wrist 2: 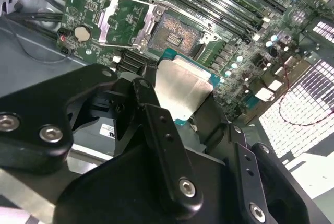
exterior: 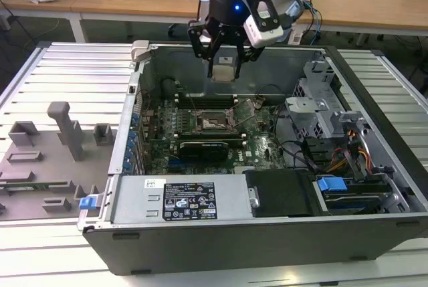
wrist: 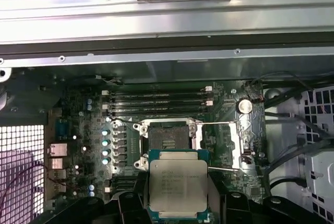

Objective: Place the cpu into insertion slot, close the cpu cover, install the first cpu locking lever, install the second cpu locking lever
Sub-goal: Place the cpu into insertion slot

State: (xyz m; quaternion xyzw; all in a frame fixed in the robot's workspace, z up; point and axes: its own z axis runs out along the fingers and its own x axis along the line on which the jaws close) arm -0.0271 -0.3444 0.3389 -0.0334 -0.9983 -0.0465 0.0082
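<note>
Above the open computer case (exterior: 234, 243), the gripper (exterior: 224, 66) hangs over the green motherboard (exterior: 264, 143) with the cpu (exterior: 224, 71) between its fingers.

- Fingers: closed on the cpu, one against each of two opposite edges. In the second wrist view the black fingers (wrist 2: 154, 114) flank the chip (wrist 2: 180, 91) on both sides. Its dull silver top faces that camera and a rim of green substrate shows round it.
- Cpu attitude: roughly level and well clear of the board. In the first wrist view the chip (wrist: 177, 185) sits square between the dark finger bodies, just beside the near edge of the insertion slot (wrist: 168, 138) and not over it.
- Insertion slot: uncovered, with its pin field exposed. It is seen in the exterior view (exterior: 214, 123) below the gripper and slightly towards the camera, and in the second wrist view (wrist 2: 175, 36) past the chip's far edge.
- Cpu cover (wrist 2: 122, 20): swung open, lying off to one side of the slot, its window showing board beneath. The first wrist view has it (wrist: 220, 145) beside the slot too.
</note>
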